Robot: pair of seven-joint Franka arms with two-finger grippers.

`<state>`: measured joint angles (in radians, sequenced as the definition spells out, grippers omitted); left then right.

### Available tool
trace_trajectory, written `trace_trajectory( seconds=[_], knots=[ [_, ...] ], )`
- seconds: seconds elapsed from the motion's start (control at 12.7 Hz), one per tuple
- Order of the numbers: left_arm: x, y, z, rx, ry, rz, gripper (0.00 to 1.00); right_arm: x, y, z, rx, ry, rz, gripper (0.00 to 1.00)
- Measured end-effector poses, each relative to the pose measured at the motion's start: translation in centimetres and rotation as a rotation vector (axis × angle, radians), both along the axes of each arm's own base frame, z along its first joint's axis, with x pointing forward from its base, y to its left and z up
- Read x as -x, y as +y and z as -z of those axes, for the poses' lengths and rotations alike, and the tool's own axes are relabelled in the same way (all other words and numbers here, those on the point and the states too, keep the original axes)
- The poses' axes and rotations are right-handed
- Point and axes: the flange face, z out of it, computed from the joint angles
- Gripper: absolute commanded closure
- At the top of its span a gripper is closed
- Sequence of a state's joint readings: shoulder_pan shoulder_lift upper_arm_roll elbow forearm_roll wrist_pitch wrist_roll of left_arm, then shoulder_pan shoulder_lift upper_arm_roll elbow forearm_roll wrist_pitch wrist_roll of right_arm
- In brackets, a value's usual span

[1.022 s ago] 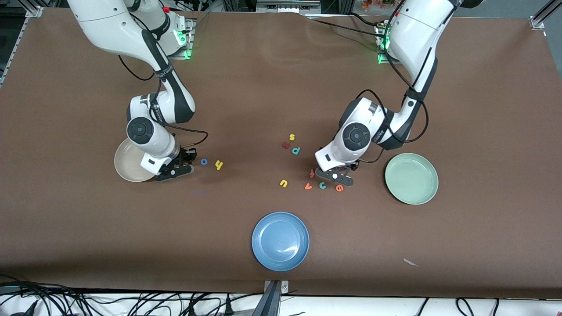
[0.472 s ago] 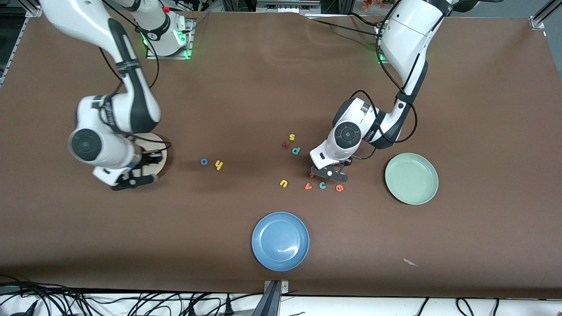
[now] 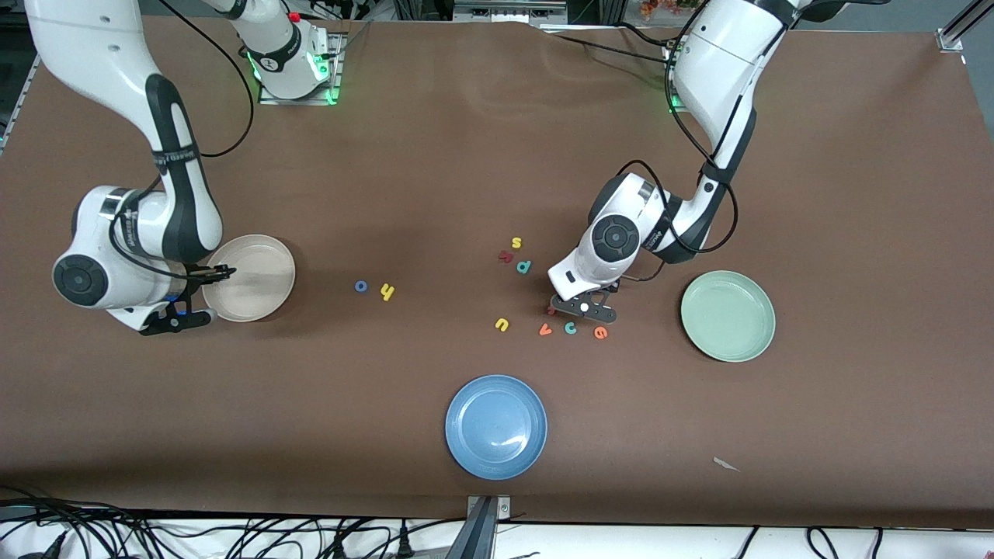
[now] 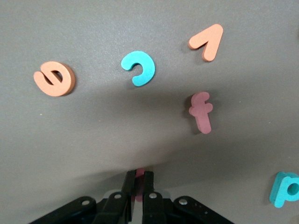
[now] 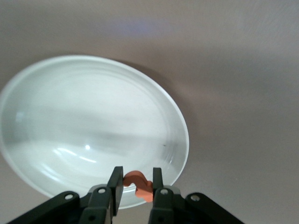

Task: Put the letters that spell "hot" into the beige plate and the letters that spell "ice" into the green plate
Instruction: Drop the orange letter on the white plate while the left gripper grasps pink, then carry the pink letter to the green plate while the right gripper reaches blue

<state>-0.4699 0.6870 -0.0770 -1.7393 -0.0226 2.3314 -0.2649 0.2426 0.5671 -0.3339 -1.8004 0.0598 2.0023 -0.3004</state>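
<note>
Plates first: the blue plate (image 3: 495, 426) lies nearest the front camera. All else is farther from the camera than the blue plate.

A bit farther than the blue plate, toward the left arm's end, four letters sit on the tabletop (image 3: 854, 194): a yellow u (image 3: 502, 324), an orange v (image 3: 545, 330), a teal c (image 3: 570, 328) and an orange e (image 3: 600, 332). The green plate (image 3: 728, 315) is farther than the blue plate too, well toward the left arm's end, with nothing in it.

The left gripper (image 4: 138, 176) is down by the tabletop, just beside the orange-red f (image 3: 552, 309). It is closed tight on a small red piece that looks like the red i (image 4: 138, 173).

The right gripper (image 5: 135, 179) is over the rim of the beige plate (image 3: 256, 278), which is well toward the right arm's end from the blue plate. It pinches the orange t (image 5: 139, 184).

The yellow h (image 3: 387, 292) and blue o (image 3: 361, 286) lie side by side on the tabletop, between the beige plate and the other letters.

Farthest from the blue plate are a teal p (image 3: 524, 266), a dark red letter (image 3: 505, 256) and a yellow s (image 3: 516, 243).
</note>
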Motion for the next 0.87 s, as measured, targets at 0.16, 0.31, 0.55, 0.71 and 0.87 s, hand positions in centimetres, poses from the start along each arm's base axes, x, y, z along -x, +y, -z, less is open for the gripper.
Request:
trace_trajectory(
  seconds=[0.16, 0.31, 0.55, 0.71, 0.87],
  knots=[
    [-0.3, 0.1, -0.7, -0.001, -0.005, -0.006, 1.00, 0.2, 0.2, 1.4, 0.004, 0.022, -0.005, 0.17],
    [-1.1, 1.2, -2.9, -0.022, 0.021, -0.011, 1.00, 0.2, 0.6, 1.5, 0.003, 0.021, -0.010, 0.01],
    [-3.3, 5.4, -7.1, -0.032, 0.048, 0.005, 1.00, -0.8, 1.6, -0.2, 0.002, -0.014, -0.018, 0.01],
    [-4.7, 10.1, -9.3, -0.048, 0.074, 0.047, 1.00, -1.4, 4.0, -2.5, 0.010, -0.047, 0.004, 0.01],
    [-5.8, 14.4, -10.7, -0.073, 0.085, 0.088, 1.00, -1.4, 8.1, -4.6, 0.025, -0.077, 0.037, 0.01]
  ],
)
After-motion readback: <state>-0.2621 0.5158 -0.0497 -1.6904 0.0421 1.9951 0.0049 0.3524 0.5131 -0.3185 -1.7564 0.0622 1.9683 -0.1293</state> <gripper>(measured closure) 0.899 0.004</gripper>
